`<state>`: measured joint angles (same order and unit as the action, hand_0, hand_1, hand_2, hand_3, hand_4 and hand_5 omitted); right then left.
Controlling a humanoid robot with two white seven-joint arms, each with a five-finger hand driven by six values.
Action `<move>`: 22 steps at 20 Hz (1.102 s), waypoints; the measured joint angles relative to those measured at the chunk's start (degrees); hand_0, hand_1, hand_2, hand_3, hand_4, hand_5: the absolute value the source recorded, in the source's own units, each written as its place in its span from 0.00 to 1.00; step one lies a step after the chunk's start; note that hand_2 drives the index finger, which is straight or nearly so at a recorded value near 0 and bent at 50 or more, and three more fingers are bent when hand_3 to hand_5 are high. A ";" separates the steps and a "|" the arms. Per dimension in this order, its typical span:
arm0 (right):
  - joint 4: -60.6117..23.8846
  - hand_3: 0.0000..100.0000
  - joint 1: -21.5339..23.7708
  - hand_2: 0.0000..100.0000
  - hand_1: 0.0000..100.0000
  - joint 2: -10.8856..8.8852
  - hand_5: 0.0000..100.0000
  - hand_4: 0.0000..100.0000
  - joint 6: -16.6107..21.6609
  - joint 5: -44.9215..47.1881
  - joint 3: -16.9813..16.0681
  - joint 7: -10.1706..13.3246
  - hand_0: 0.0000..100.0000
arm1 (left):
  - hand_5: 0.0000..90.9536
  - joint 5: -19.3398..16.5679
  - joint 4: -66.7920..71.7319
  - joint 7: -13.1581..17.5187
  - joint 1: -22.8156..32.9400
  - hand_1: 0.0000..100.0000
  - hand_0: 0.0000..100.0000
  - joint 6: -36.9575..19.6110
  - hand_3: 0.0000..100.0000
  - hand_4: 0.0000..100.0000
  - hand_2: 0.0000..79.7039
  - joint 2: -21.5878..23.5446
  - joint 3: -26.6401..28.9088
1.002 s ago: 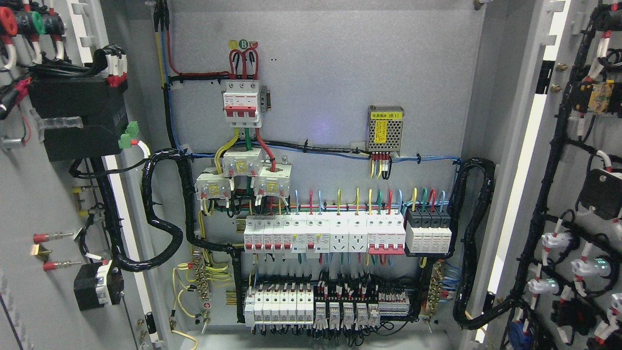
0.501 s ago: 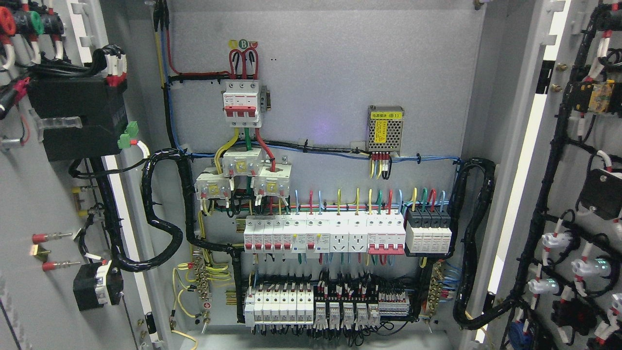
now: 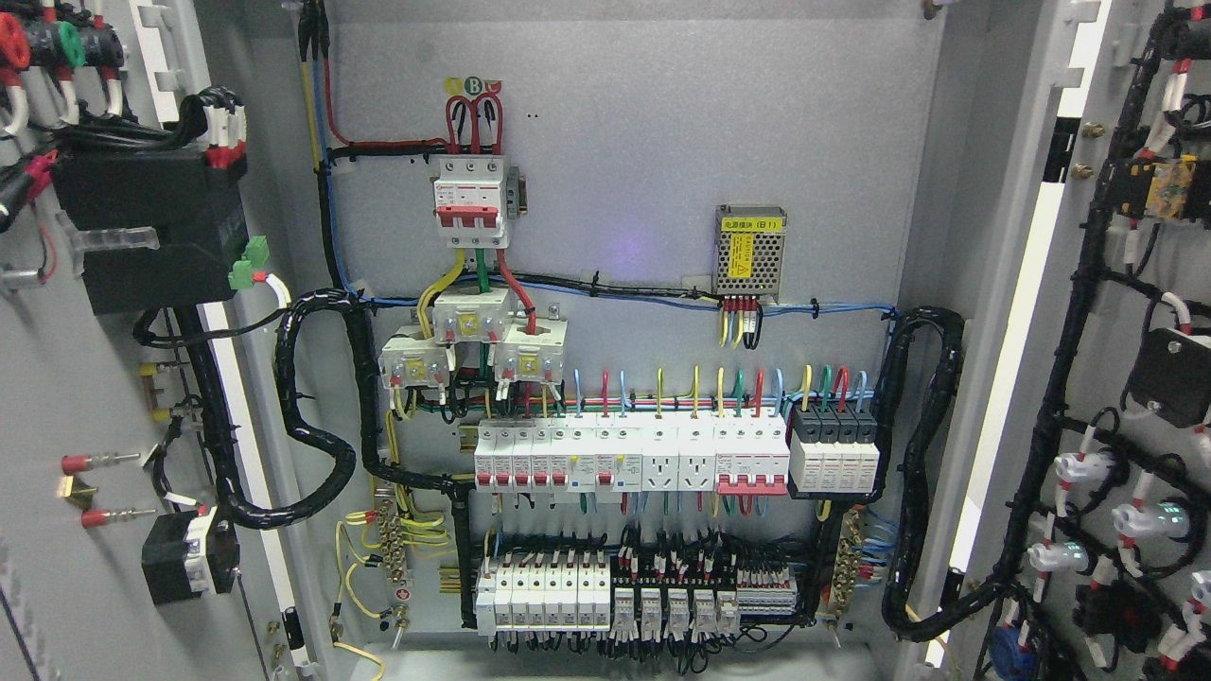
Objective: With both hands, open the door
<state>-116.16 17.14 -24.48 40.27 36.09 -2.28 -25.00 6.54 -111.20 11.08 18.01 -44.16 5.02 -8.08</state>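
I note a pale grey back panel, white breakers with red toggles, a black module block, a perforated silver supply bearing a yellow label, black cable looms, and grey doors: left door, right door.

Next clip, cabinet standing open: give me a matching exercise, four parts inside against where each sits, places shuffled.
Parts:
1. three-pole breaker
2. power supply module
3. black transformer box
4. white sockets

Places:
A. left door
B. back panel, upper right
C. middle rail, between breaker rows
D. back panel, top, under three red wire loops

Pairs: 1-D, 2-B, 3-A, 4-C. Neither robot hand is in view.
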 measured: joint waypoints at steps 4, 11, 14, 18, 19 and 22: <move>0.36 0.00 0.37 0.00 0.39 -0.50 0.00 0.00 -0.08 1.95 -2.14 0.01 0.12 | 0.00 2.00 -1.50 -0.06 -1.07 0.39 0.12 -0.01 0.00 0.00 0.00 -1.54 2.73; 1.54 0.00 2.20 0.00 0.39 -1.06 0.00 0.00 -0.15 6.33 -5.48 0.02 0.12 | 0.00 5.95 -2.97 -4.44 -1.91 0.39 0.12 -0.07 0.00 0.00 0.00 -2.90 10.28; 2.17 0.00 3.32 0.00 0.39 -1.28 0.00 0.00 -0.15 8.17 -6.69 0.06 0.12 | 0.00 7.14 -3.29 -5.89 -2.03 0.39 0.12 -0.08 0.00 0.00 0.00 -2.38 14.31; 3.00 0.00 4.48 0.00 0.39 -1.45 0.00 0.00 -0.16 9.51 -7.94 0.20 0.12 | 0.00 10.37 -3.35 -6.40 -2.06 0.39 0.12 -0.09 0.00 0.00 0.00 -0.71 19.88; 3.20 0.00 4.69 0.00 0.39 -1.51 0.00 0.00 -0.16 9.78 -8.23 0.21 0.12 | 0.00 11.24 -3.17 -6.49 -2.08 0.39 0.12 -0.10 0.00 0.00 0.00 -0.12 21.21; 3.81 0.00 5.16 0.00 0.39 -1.66 0.00 0.00 -0.16 11.11 -9.30 0.22 0.12 | 0.00 13.34 -1.72 -6.60 -2.43 0.39 0.12 -0.11 0.00 0.00 0.00 1.93 24.71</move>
<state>-112.35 22.29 -26.14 40.11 47.19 -11.58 -24.78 19.87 -112.92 4.48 15.58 -44.27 6.95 16.63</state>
